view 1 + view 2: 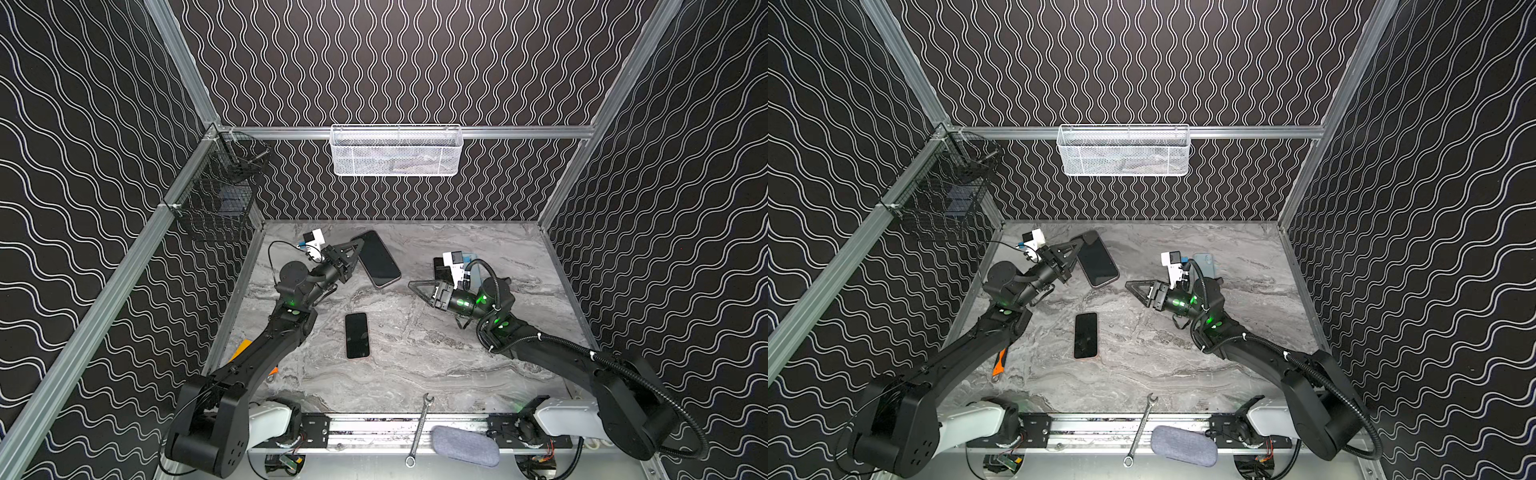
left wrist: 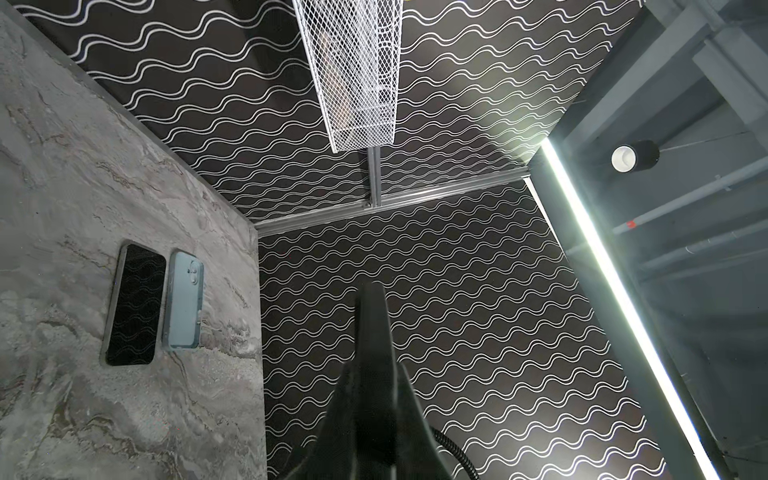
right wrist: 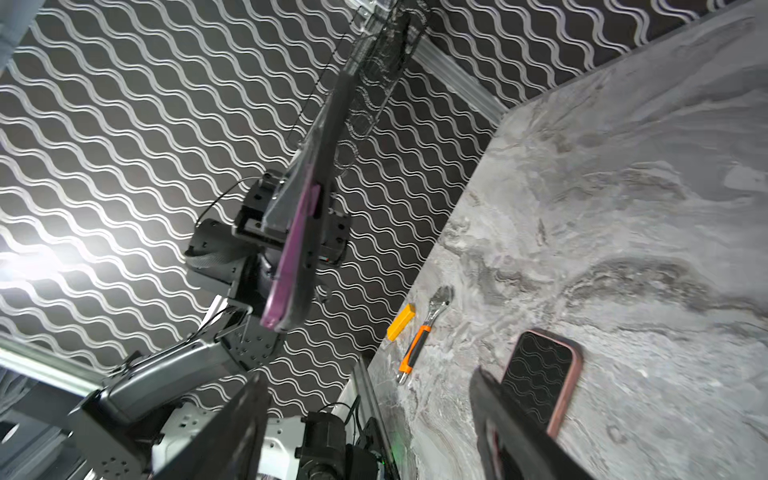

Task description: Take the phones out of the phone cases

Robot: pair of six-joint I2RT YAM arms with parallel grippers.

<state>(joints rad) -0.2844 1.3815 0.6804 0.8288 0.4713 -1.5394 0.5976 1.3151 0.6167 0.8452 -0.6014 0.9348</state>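
Observation:
My left gripper (image 1: 356, 244) is shut on one end of a large dark-screened phone (image 1: 376, 259) in a clear phone case, holding it tilted above the back of the table. The right wrist view shows this phone (image 3: 291, 257) edge on, with a purple side. The clear case (image 3: 361, 108) shows along its back. My right gripper (image 1: 413, 286) hangs open a short way to the right of the phone, apart from it. Nothing lies between its fingers (image 3: 490, 399). In the left wrist view the held phone shows edge on, as a dark upright bar between my fingers.
A black phone (image 1: 357, 336) lies mid-table. Another black phone (image 2: 135, 305) and a light-blue case (image 2: 185, 305) lie at the back right. A wrench (image 1: 419, 428) and grey pouch (image 1: 463, 444) sit at the front. An orange-handled tool (image 1: 999, 361) lies left. Baskets (image 1: 397, 151) hang on the walls.

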